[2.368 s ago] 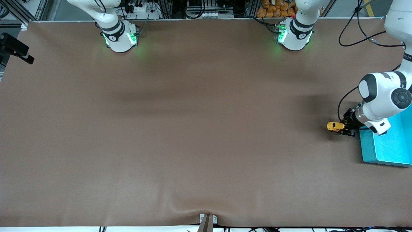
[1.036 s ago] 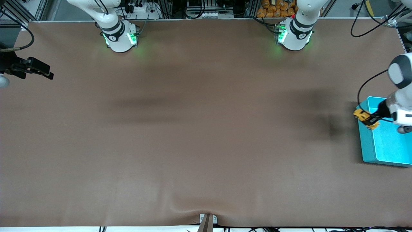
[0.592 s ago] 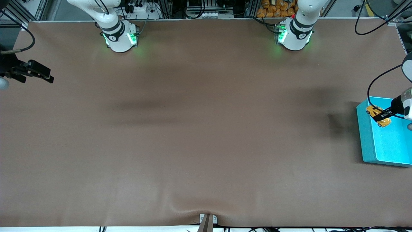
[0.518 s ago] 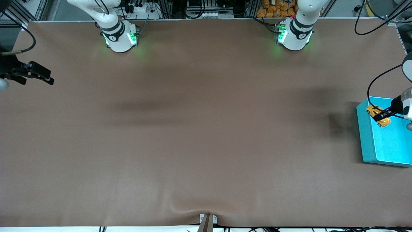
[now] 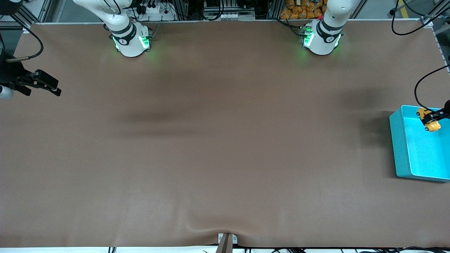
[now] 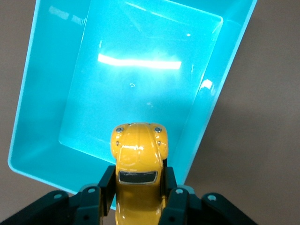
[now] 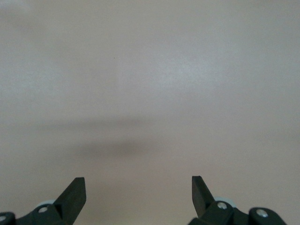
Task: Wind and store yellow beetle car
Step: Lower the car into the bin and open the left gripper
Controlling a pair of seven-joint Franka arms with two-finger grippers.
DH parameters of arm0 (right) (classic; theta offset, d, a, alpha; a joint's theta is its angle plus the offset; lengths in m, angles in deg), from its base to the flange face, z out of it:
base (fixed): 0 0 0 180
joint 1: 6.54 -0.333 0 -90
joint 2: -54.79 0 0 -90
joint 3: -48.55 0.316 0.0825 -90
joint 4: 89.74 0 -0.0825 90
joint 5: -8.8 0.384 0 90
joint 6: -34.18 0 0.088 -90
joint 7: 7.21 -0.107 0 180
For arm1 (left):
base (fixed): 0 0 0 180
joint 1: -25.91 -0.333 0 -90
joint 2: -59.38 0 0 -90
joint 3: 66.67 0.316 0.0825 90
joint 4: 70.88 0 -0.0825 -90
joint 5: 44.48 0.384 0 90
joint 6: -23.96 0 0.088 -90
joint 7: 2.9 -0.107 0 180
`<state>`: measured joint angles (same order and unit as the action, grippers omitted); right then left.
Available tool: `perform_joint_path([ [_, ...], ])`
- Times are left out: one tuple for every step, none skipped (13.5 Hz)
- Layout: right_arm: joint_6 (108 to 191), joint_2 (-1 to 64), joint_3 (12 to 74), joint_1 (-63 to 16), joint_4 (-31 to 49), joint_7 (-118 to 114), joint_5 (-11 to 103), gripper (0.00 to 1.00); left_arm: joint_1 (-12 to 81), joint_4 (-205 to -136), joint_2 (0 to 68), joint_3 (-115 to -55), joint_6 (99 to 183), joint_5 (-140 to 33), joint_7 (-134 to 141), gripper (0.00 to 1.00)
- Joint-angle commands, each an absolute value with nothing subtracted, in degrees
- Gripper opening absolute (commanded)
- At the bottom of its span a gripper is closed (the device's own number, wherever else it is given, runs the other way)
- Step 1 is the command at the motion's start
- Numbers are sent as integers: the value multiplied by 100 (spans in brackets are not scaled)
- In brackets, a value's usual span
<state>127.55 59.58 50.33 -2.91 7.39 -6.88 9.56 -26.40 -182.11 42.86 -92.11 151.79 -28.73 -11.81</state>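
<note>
The turquoise bin (image 5: 400, 147) sits on the brown table (image 5: 225, 158) at the left arm's end, its nearest wall lower in the front view than anything else in play. Its inside (image 6: 136, 84) is bare and glossy, with light glaring off the floor. Over the part of the bin farther from the front camera hangs the left gripper (image 5: 433, 118), clamped on the yellow beetle car (image 5: 427, 119); the arm itself comes in from the edge of the front view, with only a dark cable and the tip of the hand showing. In the left wrist view the black fingers (image 6: 101, 187) press against both flanks of the car (image 6: 138, 154), whose rounded end with small round lamps points out over the bin while its other end is hidden between the fingers. The car is up in the air, clear of the bin's floor. At the right arm's end of the table, the right gripper (image 5: 47, 85) waits over bare table, its jaws spread wide with nothing between them; the right wrist view shows the two fingertips (image 7: 75, 194) well apart above the plain surface.
</note>
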Motion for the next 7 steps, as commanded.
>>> perform_joint_path([
  [12804,6121,5004,-364,861,-659,845,100,-2735,-17610,3760,-9277,15087,-2726,-1817,0],
  [12796,6121,5004,-364,861,-659,845,100,-2753,-17399,3575,-9268,15087,-2726,-1976,0],
  [12804,6121,5004,-364,844,-659,845,100,-2762,-17162,3391,-9268,15096,-2726,-2082,0],
  [12804,6112,5004,-364,826,-659,845,100,-2753,-16960,3206,-9268,15096,-2726,-2144,0],
  [12804,6112,5004,-364,817,-659,845,100,-2779,-16792,2996,-9268,15096,-2726,-2222,0],
  [12804,6104,5004,-364,808,-633,845,100,-2893,-16669,2767,-9268,15165,-2717,-2336,0],
  [12796,6103,5004,-364,817,-633,845,100,-2920,-16633,2626,-9268,15331,-2717,-2398,0],
])
